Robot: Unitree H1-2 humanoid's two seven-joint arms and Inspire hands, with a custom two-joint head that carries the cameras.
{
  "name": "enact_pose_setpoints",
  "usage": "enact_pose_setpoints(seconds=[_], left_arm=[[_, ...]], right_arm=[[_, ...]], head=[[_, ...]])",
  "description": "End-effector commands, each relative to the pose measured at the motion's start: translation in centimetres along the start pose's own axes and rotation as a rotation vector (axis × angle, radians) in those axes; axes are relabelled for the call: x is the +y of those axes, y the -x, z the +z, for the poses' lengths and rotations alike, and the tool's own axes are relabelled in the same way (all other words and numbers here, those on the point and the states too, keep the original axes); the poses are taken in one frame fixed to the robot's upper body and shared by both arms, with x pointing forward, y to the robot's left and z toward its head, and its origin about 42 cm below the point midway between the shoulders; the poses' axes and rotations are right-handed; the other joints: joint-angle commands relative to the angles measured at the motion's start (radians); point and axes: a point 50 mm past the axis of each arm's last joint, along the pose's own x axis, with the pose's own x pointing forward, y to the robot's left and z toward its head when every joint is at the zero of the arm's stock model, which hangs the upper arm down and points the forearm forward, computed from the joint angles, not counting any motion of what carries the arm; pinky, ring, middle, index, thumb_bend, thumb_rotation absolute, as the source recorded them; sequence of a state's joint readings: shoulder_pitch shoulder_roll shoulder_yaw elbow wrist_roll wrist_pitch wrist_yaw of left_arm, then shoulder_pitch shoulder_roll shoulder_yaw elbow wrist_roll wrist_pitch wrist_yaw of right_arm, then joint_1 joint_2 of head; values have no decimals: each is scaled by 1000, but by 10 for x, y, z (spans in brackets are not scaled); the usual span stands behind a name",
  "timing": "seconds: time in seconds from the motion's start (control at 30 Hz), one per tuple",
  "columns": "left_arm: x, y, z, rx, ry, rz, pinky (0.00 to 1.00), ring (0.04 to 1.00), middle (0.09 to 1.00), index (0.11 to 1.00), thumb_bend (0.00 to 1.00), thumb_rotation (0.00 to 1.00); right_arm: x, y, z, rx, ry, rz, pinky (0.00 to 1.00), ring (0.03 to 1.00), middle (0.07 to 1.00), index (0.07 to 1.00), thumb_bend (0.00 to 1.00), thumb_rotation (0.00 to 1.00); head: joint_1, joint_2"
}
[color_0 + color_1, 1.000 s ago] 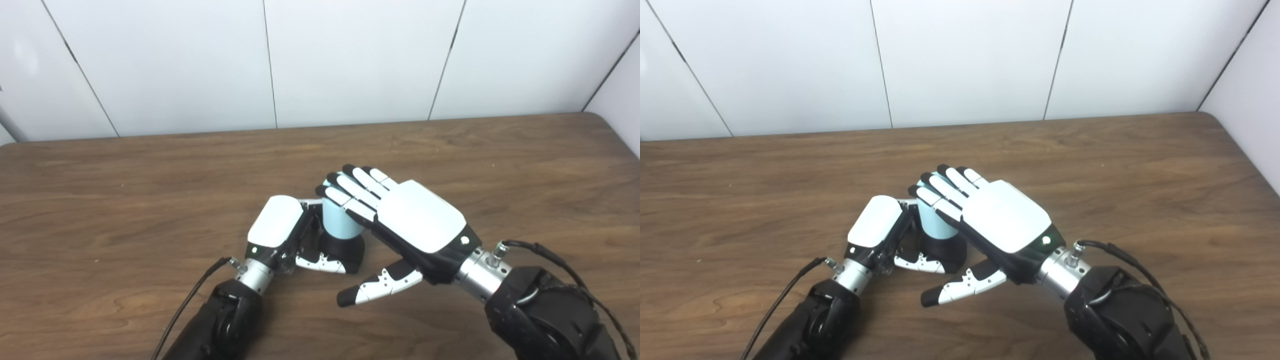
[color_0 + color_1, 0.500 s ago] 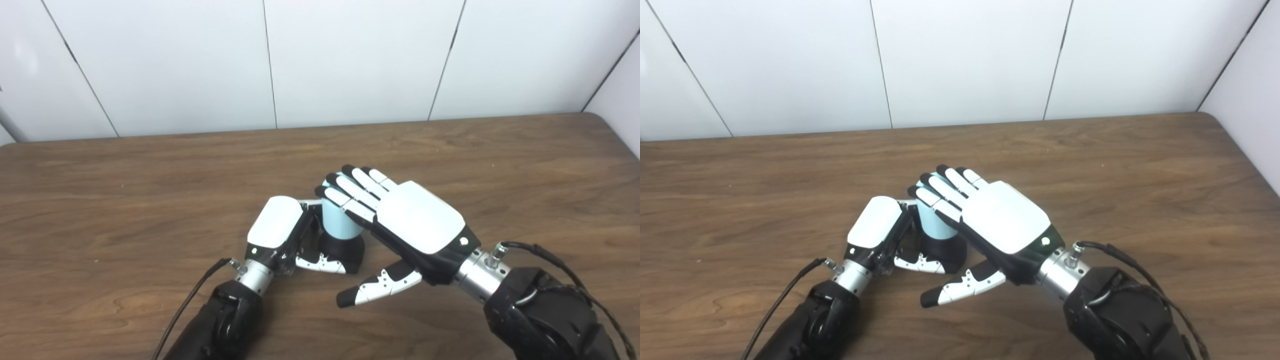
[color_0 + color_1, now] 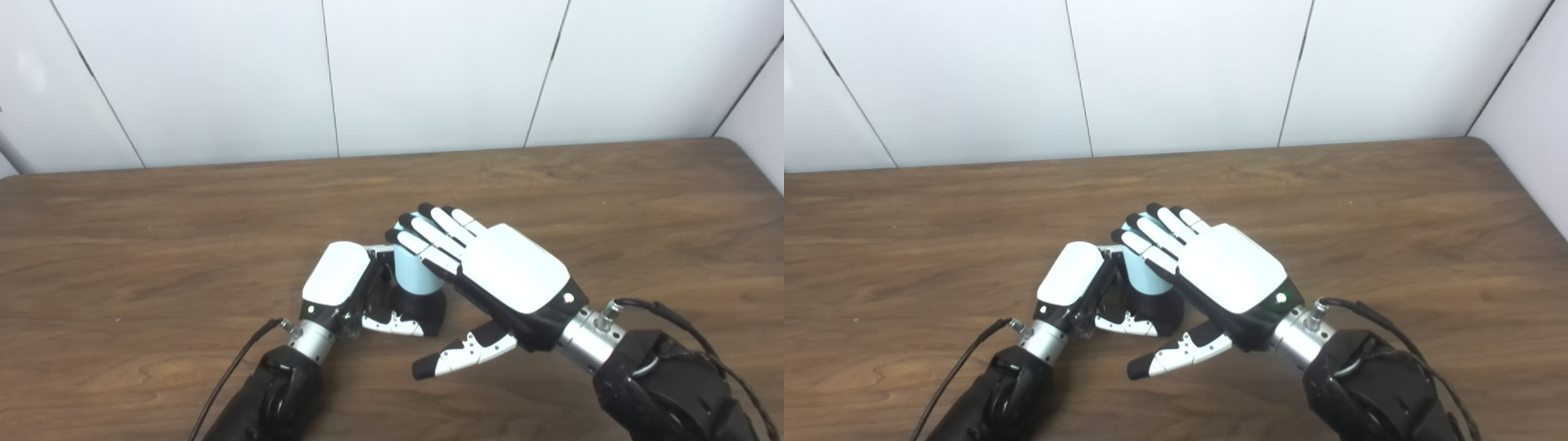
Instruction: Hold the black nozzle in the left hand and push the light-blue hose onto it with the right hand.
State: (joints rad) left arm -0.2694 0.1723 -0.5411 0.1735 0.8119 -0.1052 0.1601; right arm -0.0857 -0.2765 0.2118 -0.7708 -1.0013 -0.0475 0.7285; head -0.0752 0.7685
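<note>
A short light-blue hose point(image 3: 412, 274) stands upright on top of the black nozzle point(image 3: 422, 305), near the middle of the wooden table point(image 3: 153, 233). My left hand point(image 3: 343, 282) is wrapped around the nozzle's base from the left, thumb across its front. My right hand point(image 3: 490, 263) lies flat and open over the hose, fingers point(image 3: 422, 236) stretched across its top, thumb sticking out below to the left. The hose's top end is hidden under those fingers. In the right eye view the hose point(image 3: 1144, 275) and right hand point(image 3: 1219, 263) look the same.
White wall panels point(image 3: 429, 67) rise behind the table's far edge. The table's right corner point(image 3: 735, 147) rounds off near a side wall. Black cables run from both wrists, one of them a left cable point(image 3: 233, 367).
My right hand has barely moved over the hose top. The left hand, nozzle and hose have barely shifted.
</note>
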Motion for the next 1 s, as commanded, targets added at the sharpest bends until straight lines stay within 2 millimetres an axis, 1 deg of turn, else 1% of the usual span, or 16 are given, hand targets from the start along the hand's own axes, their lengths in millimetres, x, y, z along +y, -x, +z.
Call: enact_pose_setpoints(seconds=[0.0,0.23,0.47,0.57,0.73,0.83,0.97], left_arm=[[-59,54,-18,137,17,-294,378,482,517,479,476,0],[-58,54,-18,146,18,-300,372,477,513,483,476,0],[-57,54,-17,153,17,-306,350,451,474,498,476,0],[-57,54,-17,147,11,-302,370,474,503,485,477,0],[-57,54,-17,144,13,-302,381,488,522,469,476,0],[-57,55,-17,147,13,-307,381,489,526,467,475,0],[-57,54,-17,148,13,-303,361,464,494,490,477,0]], right_arm=[[25,9,-7,34,1,177,1000,1000,974,944,709,1000],[31,9,-9,40,-18,175,1000,1000,972,931,699,1000],[37,11,-11,53,-36,187,1000,1000,968,928,690,1000],[40,12,-12,59,-42,196,1000,1000,971,930,686,1000],[43,11,-12,58,-47,200,1000,1000,970,928,683,1000],[44,11,-13,57,-50,203,1000,1000,967,925,683,1000],[46,11,-14,55,-55,213,1000,1000,967,926,687,1000]], head=[[-1,2],[-1,1],[0,6],[-1,7],[-1,7],[1,9],[0,11]])
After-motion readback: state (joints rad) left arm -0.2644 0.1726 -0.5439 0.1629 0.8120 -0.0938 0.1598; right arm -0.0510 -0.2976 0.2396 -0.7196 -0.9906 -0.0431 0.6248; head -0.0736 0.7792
